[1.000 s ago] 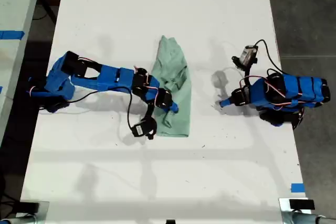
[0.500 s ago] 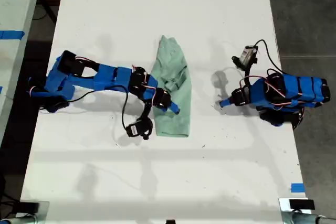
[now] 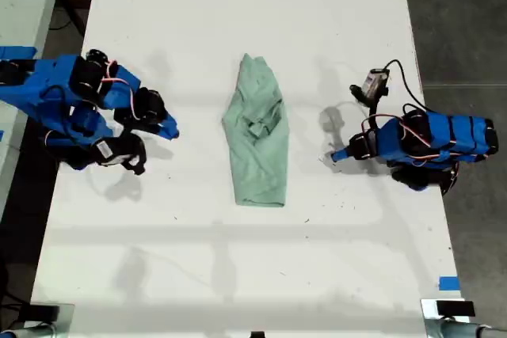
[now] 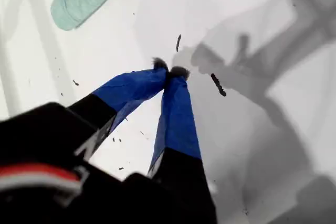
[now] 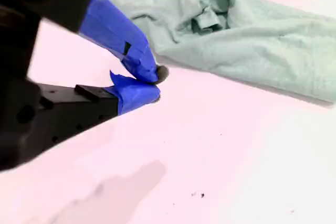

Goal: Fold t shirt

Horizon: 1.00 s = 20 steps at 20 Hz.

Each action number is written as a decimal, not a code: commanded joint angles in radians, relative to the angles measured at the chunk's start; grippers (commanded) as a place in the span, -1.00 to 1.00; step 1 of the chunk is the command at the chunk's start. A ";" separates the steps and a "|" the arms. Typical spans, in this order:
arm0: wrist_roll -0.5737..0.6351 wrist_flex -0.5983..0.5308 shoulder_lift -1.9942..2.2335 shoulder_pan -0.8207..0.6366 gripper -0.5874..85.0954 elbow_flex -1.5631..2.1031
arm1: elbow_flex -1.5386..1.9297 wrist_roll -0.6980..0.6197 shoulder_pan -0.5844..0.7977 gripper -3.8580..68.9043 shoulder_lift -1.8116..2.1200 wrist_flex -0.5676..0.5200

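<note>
The t shirt (image 3: 257, 136) lies mid-table (image 3: 198, 21), folded long; my first claw (image 4: 169, 70) and second claw (image 5: 152, 83) rest closed, apart from it.

t shirt: one (image 3: 257, 139);
arms: two, blue;
pincers: two, my first pincer (image 4: 169, 72) and my second pincer (image 5: 153, 83);
desk: one, white (image 3: 238, 275)

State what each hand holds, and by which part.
Nothing. My first hand and second hand are shut and empty; the shirt lies untouched.
</note>
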 commanded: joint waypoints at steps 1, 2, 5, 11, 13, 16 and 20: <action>-0.041 -0.143 1.000 0.058 -0.99 0.718 | 0.066 -0.011 0.006 -0.83 0.017 0.003; -0.072 -0.181 0.988 0.055 -0.98 0.802 | 0.066 -0.012 0.014 -0.80 0.020 0.005; -0.057 -0.272 1.009 0.044 -0.96 0.974 | 0.066 -0.061 0.014 -0.68 0.023 0.006; 0.235 -0.249 1.002 -0.060 -0.72 0.989 | 0.064 -0.359 0.017 -0.70 0.023 0.008; 0.233 -0.249 1.002 -0.083 -0.72 0.989 | 0.064 -0.359 0.017 -0.70 0.023 0.008; 0.233 -0.249 1.002 -0.101 -0.72 0.989 | 0.064 -0.359 0.017 -0.71 0.023 0.008; 0.233 -0.249 1.002 -0.101 -0.72 0.989 | 0.064 -0.359 0.017 -0.71 0.023 0.008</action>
